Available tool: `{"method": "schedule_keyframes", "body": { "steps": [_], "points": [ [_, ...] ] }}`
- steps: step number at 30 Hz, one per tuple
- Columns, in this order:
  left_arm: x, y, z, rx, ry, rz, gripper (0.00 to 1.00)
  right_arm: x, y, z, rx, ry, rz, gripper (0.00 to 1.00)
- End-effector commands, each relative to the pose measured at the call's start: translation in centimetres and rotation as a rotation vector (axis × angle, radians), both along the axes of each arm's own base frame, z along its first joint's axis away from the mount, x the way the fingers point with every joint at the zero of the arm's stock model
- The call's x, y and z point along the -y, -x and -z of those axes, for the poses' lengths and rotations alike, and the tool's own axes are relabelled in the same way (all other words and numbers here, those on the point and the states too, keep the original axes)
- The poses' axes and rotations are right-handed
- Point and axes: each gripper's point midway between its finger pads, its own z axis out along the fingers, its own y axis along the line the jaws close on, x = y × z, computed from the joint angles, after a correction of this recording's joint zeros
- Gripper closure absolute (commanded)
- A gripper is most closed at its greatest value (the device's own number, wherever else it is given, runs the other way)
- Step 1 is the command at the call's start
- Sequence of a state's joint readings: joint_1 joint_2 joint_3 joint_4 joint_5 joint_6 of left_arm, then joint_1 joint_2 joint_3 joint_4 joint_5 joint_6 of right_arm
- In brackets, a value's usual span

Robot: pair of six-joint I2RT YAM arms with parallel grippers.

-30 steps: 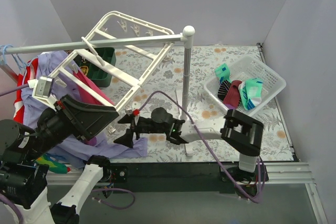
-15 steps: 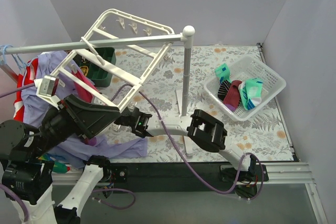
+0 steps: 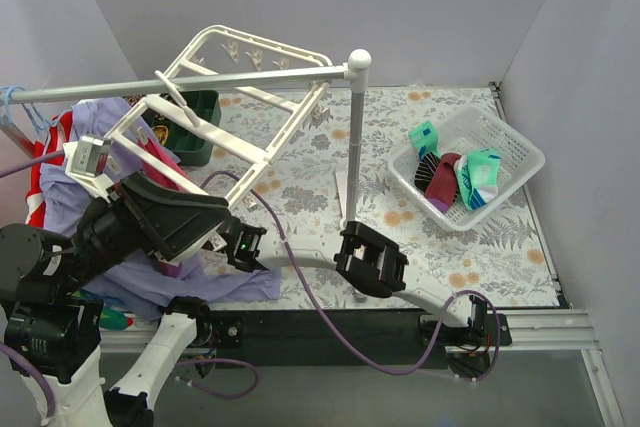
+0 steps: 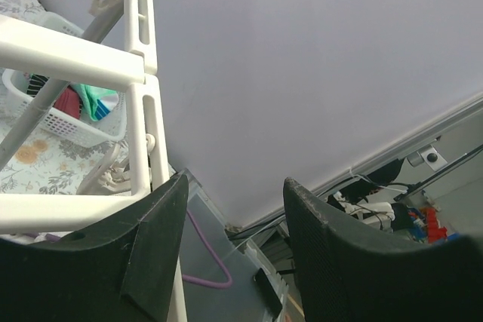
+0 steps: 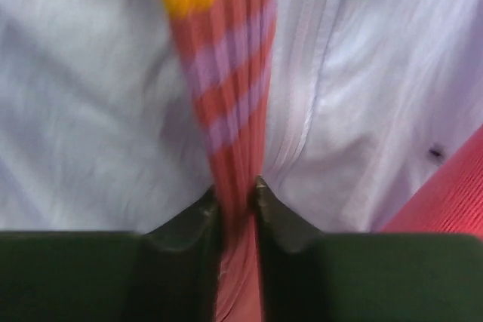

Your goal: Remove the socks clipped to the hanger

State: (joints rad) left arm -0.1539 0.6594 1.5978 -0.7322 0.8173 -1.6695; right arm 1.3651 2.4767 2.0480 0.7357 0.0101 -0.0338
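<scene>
Right claw [image 5: 238, 186] had swung left beneath the hanger [image 4: 68, 54] and closed on a sock [image 5: 234, 111].
Its black jaws pinched the ribbed coral fabric, lavender-striped and orange-topped, against a smooth lavender shirt [image 5: 83, 126]; left claw [image 4: 235, 186] stood spread beside the hanger's white plastic bars.

Smooth glossy white plastic hanger [image 4: 68, 54], soft ribbed knit sock [image 5: 234, 96], rail [image 3: 100, 88] probably satin grey metal
</scene>
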Motion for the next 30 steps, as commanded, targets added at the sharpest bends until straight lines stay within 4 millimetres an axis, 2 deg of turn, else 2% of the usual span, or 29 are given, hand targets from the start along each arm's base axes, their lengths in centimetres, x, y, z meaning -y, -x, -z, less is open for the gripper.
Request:
{"method": "schedule_keyframes", "body": {
  "steps": [1, 2, 3, 4, 5, 6, 7, 8, 9, 10, 11, 12, 14, 15, 16, 17, 23, 25, 26, 28, 30],
  "points": [
    [0.1, 0.1, -0.2, 0.015, -0.011, 0.006, 0.49, 2.0, 2.2, -4.2, 0.021, -0.048, -0.080, 0.79],
    [-0.2, -0.4, -0.3, 0.017, -0.012, -0.026, 0.49, 2.5, 2.9, -4.3, 0.028, -0.041, -0.116, 0.80],
    [-0.6, 0.2, -1.4, 0.062, -0.013, -0.055, 0.47, 3.3, 3.4, -6.1, 0.031, -0.060, -0.136, 0.86],
    [-0.9, 0.3, -1.8, 0.111, -0.034, -0.090, 0.47, 3.8, 3.8, -4.8, 0.022, -0.027, -0.154, 0.89],
    [-1.2, -0.2, -2.1, 0.108, -0.044, -0.123, 0.46, 4.2, 4.7, -5.0, 0.029, -0.021, -0.197, 0.91],
    [-1.9, -0.6, -2.8, 0.128, -0.043, -0.184, 0.45, 5.1, 5.3, -6.3, 0.039, -0.033, -0.221, 0.94],
    [-2.4, 0.2, -4.1, 0.179, -0.041, -0.215, 0.45, 5.6, 5.9, -5.6, 0.018, -0.013, -0.249, 0.95],
    [-2.7, 0.1, -4.3, 0.197, -0.052, -0.243, 0.45, 6.2, 6.9, -5.6, 0.018, -0.005, -0.299, 0.95],
    [-3.2, -0.3, -4.7, 0.203, -0.049, -0.284, 0.44, 7.1, 7.5, -7.2, 0.024, -0.024, -0.323, 0.95],
    [-3.5, 0.0, -5.3, 0.226, -0.045, -0.307, 0.44, 7.5, 8.1, -7.4, 0.009, -0.020, -0.350, 0.95],
    [-3.8, 0.0, -5.5, 0.236, -0.045, -0.324, 0.44, 8.2, 9.0, -6.6, 0.002, 0.002, -0.400, 0.96],
    [-4.0, 0.3, -5.5, 0.248, -0.041, -0.342, 0.43, 9.0, 9.7, -7.8, 0.007, -0.010, -0.426, 0.96],
    [-4.4, 0.1, -5.6, 0.262, -0.041, -0.365, 0.42, 10.1, 11.0, -7.1, -0.017, 0.014, -0.496, 0.96],
    [-4.4, 0.1, -5.5, 0.263, -0.044, -0.371, 0.42, 10.7, 11.6, -7.8, -0.019, 0.009, -0.522, 0.96],
    [-4.5, 0.1, -5.4, 0.260, -0.047, -0.378, 0.41, 11.2, 12.1, -7.8, -0.040, 0.017, -0.548, 0.97],
    [-4.6, 0.1, -5.2, 0.253, -0.052, -0.382, 0.41, 11.8, 12.8, -7.2, -0.051, 0.032, -0.587, 0.97],
    [-5.4, 0.5, -4.8, 0.248, -0.083, -0.432, 0.41, 15.7, 16.3, -8.6, -0.086, 0.006, -0.780, 0.98],
    [-5.6, 0.7, -4.9, 0.259, -0.094, -0.446, 0.41, 17.1, 17.1, -8.2, -0.104, 0.007, -0.823, 0.98],
    [-5.7, 0.6, -4.8, 0.253, -0.100, -0.453, 0.41, 17.9, 17.4, -9.0, -0.128, -0.007, -0.839, 0.98],
    [-6.0, 0.7, -4.7, 0.254, -0.109, -0.467, 0.41, 19.0, 17.9, -8.9, -0.129, -0.020, -0.863, 0.98],
    [-6.2, 0.8, -4.8, 0.253, -0.114, -0.481, 0.42, 20.1, 18.3, -9.7, -0.135, -0.043, -0.882, 0.97]
  ]
}}
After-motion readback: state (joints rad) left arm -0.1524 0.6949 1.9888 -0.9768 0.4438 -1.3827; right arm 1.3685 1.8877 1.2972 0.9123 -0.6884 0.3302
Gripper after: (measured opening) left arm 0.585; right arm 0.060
